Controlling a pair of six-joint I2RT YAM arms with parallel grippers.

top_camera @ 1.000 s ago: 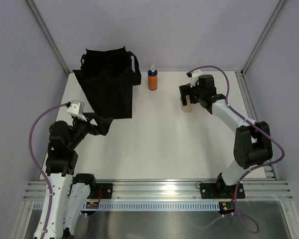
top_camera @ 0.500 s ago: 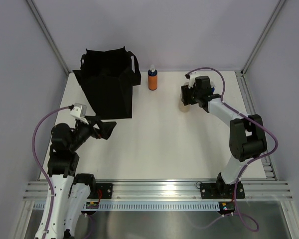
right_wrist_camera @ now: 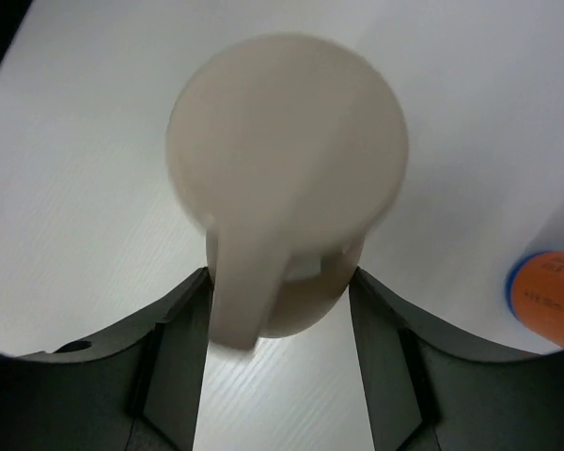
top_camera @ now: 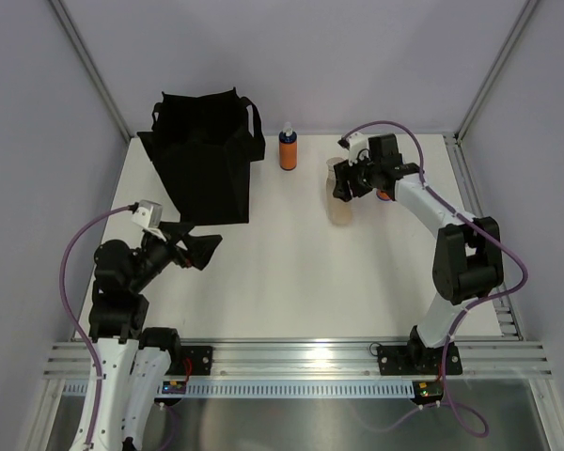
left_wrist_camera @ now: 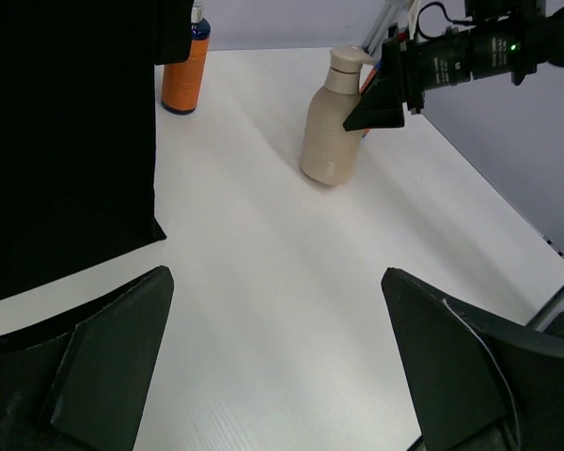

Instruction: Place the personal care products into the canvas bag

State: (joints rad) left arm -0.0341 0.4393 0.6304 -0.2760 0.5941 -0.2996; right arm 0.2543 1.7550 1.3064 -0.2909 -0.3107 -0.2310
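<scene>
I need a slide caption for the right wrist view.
Right hand gripping the tall beige pump bottle from above, an orange bottle nearby.

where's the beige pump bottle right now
In the top view the beige pump bottle is tilted right of centre toward the back, gripped by the right tool, with an orange bottle to its left and the black bag beyond that.

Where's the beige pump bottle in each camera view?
Top external: bottle just right of centre, upper half.
Left wrist: upper centre.
Right wrist: fills the centre, seen from above.
Shared landmark: right gripper clamped on it.
</scene>
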